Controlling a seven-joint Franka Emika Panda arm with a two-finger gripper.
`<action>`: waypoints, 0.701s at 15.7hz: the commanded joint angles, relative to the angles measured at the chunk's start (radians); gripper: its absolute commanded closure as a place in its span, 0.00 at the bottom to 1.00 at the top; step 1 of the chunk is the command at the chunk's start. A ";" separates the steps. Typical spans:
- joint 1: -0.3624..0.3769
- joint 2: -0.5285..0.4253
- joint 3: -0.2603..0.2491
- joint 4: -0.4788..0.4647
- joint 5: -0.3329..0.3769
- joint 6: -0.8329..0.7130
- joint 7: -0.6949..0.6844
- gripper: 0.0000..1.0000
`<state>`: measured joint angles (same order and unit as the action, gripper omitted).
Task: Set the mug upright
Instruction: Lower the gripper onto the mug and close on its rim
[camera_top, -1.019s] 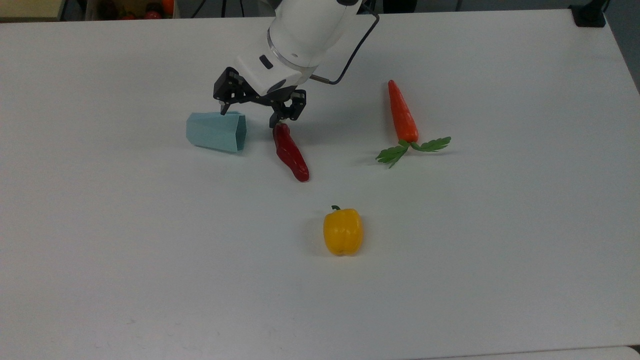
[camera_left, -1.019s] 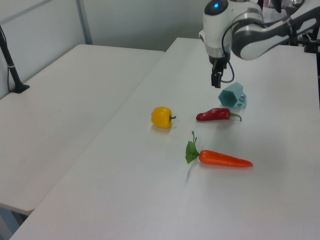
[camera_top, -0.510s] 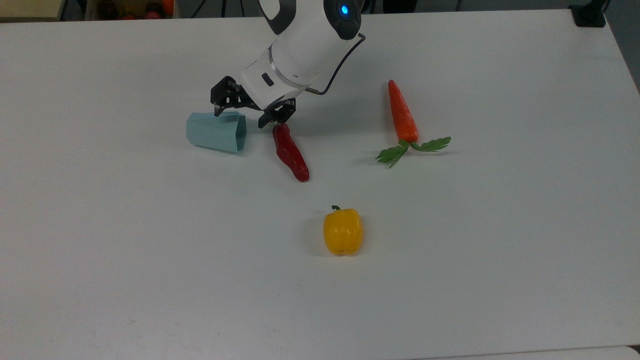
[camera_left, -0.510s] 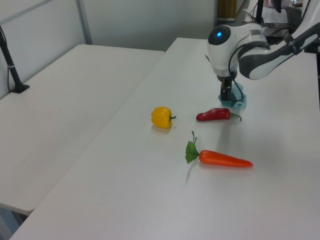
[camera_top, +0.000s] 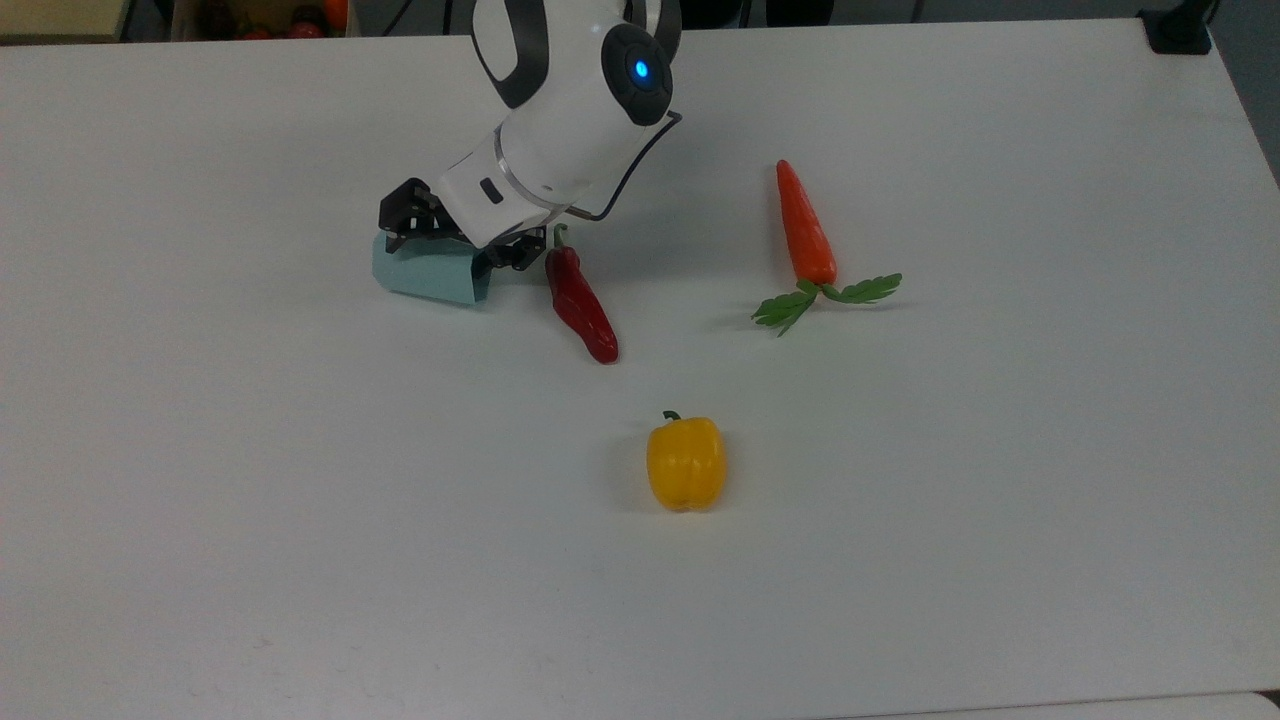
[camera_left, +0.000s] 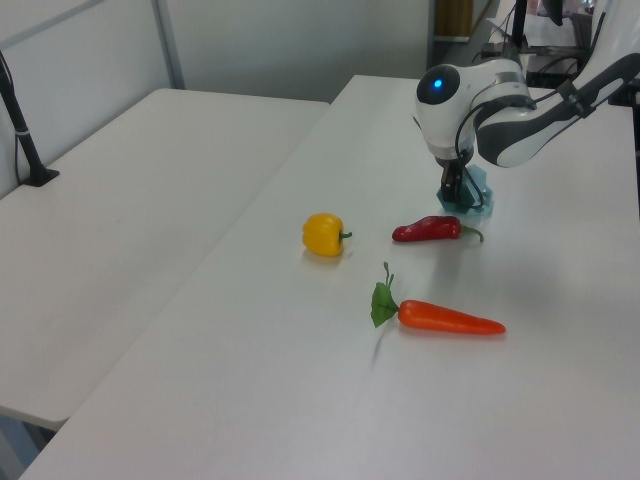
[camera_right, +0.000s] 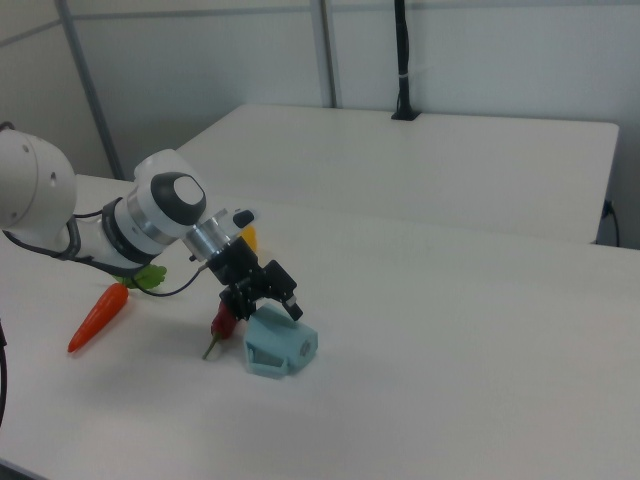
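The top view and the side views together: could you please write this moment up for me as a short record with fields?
mug: small pale blue faceted mug, lying on its side, mouth toward the top view's right
gripper: black two-finger gripper, low over the mug, fingers astride it
nearest neighbour: glossy red chilli pepper, beside the mug's mouth
other items: orange carrot with green leaves; yellow bell pepper
surface: white table

A white table (camera_top: 200, 500) bears the mug (camera_top: 430, 272) on its side, chili (camera_top: 582, 305), carrot (camera_top: 803, 228), yellow pepper (camera_top: 685, 466).
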<state>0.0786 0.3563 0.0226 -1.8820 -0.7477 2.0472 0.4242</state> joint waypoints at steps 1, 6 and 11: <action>-0.005 -0.010 -0.009 -0.035 -0.038 0.024 0.027 0.00; -0.013 -0.013 -0.012 -0.060 -0.077 0.004 0.022 0.07; -0.022 -0.017 -0.010 -0.080 -0.084 0.002 -0.004 0.78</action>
<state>0.0604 0.3574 0.0152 -1.9132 -0.8351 2.0426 0.4254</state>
